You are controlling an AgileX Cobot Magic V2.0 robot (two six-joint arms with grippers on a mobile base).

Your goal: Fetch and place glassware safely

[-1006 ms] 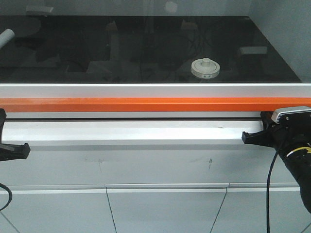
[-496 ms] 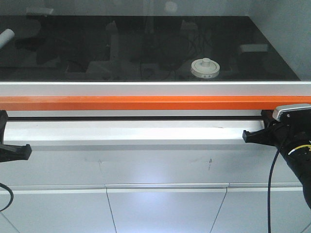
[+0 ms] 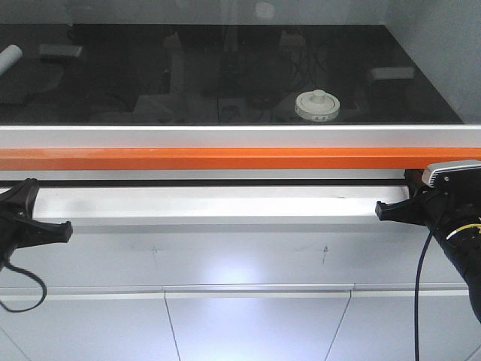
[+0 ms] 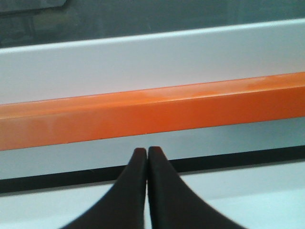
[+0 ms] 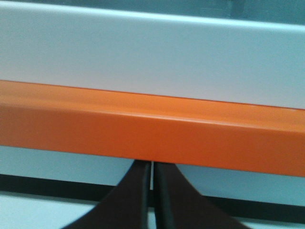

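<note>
The glass jar with its round cream-white knobbed lid stands on the dark surface behind the sash, right of centre. It is not in either wrist view. My left gripper is shut and empty at the lower left, in front of the white ledge. In the left wrist view its tips point at the orange bar. My right gripper is shut and empty at the right, level with the ledge. In the right wrist view its tips sit just under the orange bar.
An orange bar and a silver frame run across the front, between me and the jar. A white ledge lies below them. A white cylinder lies far left, a small white block far right. Cabinet doors are below.
My left gripper has moved to the right and slightly down, further into view. The right gripper and the jar have stayed where they were.
</note>
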